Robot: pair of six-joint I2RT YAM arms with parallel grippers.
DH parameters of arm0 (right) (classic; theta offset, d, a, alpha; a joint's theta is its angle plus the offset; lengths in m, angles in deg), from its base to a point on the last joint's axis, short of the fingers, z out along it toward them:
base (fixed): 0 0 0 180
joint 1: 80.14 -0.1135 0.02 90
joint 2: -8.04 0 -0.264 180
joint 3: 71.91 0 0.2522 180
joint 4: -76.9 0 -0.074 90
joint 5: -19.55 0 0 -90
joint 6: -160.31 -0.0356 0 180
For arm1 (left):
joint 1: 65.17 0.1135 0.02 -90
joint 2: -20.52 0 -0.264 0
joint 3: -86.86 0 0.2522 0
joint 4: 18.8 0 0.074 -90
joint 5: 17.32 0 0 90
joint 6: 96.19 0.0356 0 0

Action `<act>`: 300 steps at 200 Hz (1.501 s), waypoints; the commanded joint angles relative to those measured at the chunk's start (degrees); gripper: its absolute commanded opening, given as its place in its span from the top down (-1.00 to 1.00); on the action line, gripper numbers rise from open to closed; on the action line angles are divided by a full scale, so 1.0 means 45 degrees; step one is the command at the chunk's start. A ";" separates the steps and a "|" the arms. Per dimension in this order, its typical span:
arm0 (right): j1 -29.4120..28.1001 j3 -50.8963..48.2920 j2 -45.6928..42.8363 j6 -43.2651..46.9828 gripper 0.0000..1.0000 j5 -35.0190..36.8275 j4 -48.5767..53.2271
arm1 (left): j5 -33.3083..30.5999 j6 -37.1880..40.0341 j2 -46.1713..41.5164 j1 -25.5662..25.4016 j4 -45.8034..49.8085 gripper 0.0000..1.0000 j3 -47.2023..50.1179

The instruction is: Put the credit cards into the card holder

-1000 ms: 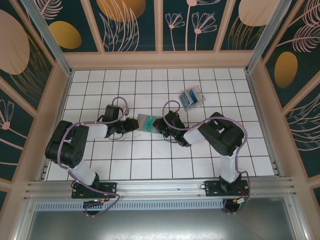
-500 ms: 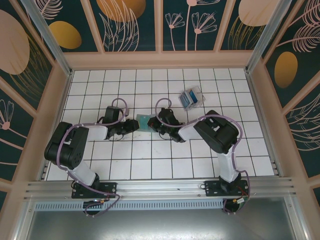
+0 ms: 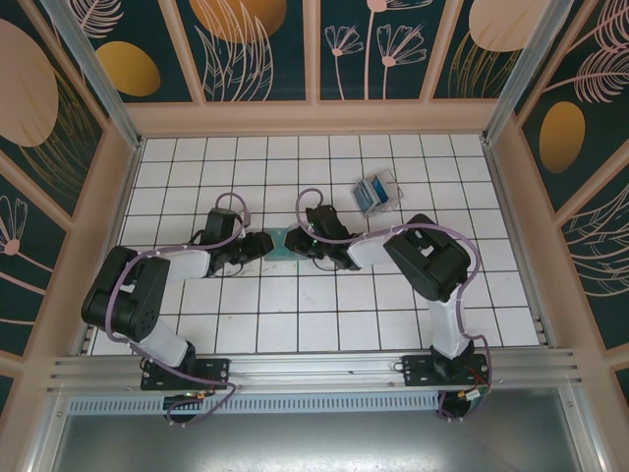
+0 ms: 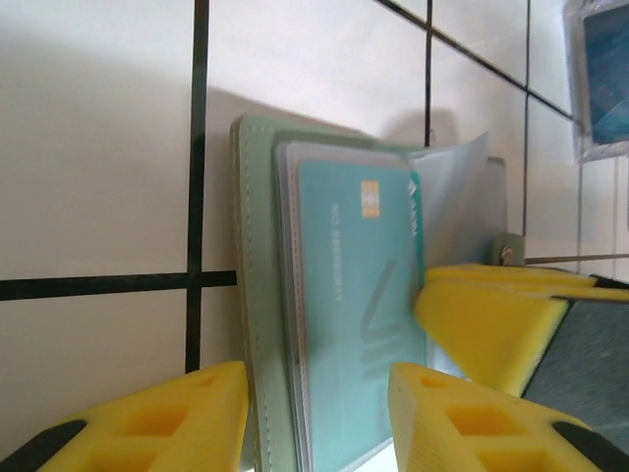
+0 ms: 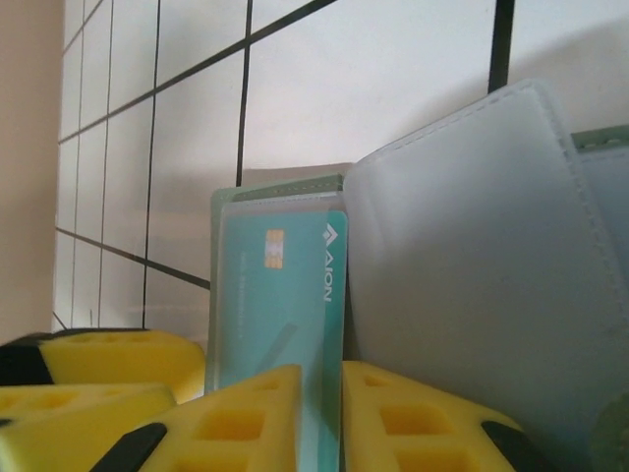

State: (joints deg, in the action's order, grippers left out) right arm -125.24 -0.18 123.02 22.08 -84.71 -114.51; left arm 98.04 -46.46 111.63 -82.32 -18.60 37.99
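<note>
The sage-green card holder lies open on the tiles between my two grippers. A teal credit card with a chip stands in its clear pocket, and the right gripper is slightly open around the card's near end. The holder's pale grey flap stands up beside it. In the left wrist view the card lies inside the holder. My left gripper is open, its fingers spread over the holder's near end. The right arm's finger reaches in from the right. The other credit cards lie bunched at the back right.
The white tiled floor is walled by wooden panels on three sides. The loose cards' edge shows at the top right of the left wrist view. Both arms' cables loop above the grippers near the holder.
My right gripper has moved left with the teal card, pushing it into the holder, which now shows less from above. The left gripper has stayed at the holder's left end.
</note>
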 commanded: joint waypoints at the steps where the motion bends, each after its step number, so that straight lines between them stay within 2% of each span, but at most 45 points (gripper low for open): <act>1: 0.0028 0.0338 -0.0890 0.1155 0.59 0.0106 0.1653 | 0.0176 -0.0732 -0.0535 0.0264 -0.0337 0.12 0.0186; 32: 0.0023 0.0598 -0.1002 0.1532 0.50 0.0542 0.2419 | -0.0403 -0.0564 -0.0755 0.0542 0.0085 0.12 0.0128; 64: -0.0016 0.0665 -0.0923 0.1843 0.51 0.0546 0.2490 | -0.0325 -0.0470 -0.0419 0.0564 0.0066 0.13 0.0205; 92: -0.0230 0.1084 -0.0440 0.1979 0.51 0.0528 0.2761 | -0.0357 -0.0249 -0.0339 0.0568 0.0247 0.02 0.0321; 116: -0.0368 0.1343 -0.0039 0.2060 0.51 0.0449 0.2731 | -0.0373 -0.0081 -0.0225 0.0585 0.0426 0.02 0.0352; 142: -0.0495 0.1793 0.0342 0.2114 0.52 0.0273 0.2744 | -0.0119 -0.0928 -0.0343 0.0586 -0.0858 0.10 0.1082; 165: -0.0543 0.2110 0.0578 0.2110 0.51 0.0226 0.2916 | 0.0015 -0.1039 -0.0112 0.0571 -0.1031 0.11 0.1065; 186: -0.0600 0.2212 0.0474 0.2213 0.41 0.0121 0.3055 | 0.0232 -0.1168 0.0065 0.0586 -0.1252 0.12 0.1048; 210: -0.0651 0.2214 -0.0058 0.2514 0.26 0.0530 0.3548 | 0.0002 -0.1093 -0.0147 0.0587 -0.1089 0.12 0.0996; 248: -0.0881 0.2230 -0.0762 0.3275 0.16 0.2251 0.4482 | -0.0187 -0.0835 -0.0208 0.0572 -0.0727 0.18 0.0771; 300: -0.0914 0.2381 -0.0205 0.3003 0.14 0.2363 0.4528 | -0.0104 -0.0917 0.0066 0.0580 -0.0970 0.23 0.0801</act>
State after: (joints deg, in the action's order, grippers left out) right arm -128.89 8.98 122.10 35.46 -75.90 -95.56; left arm 97.56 -50.83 110.74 -79.74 -21.81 42.43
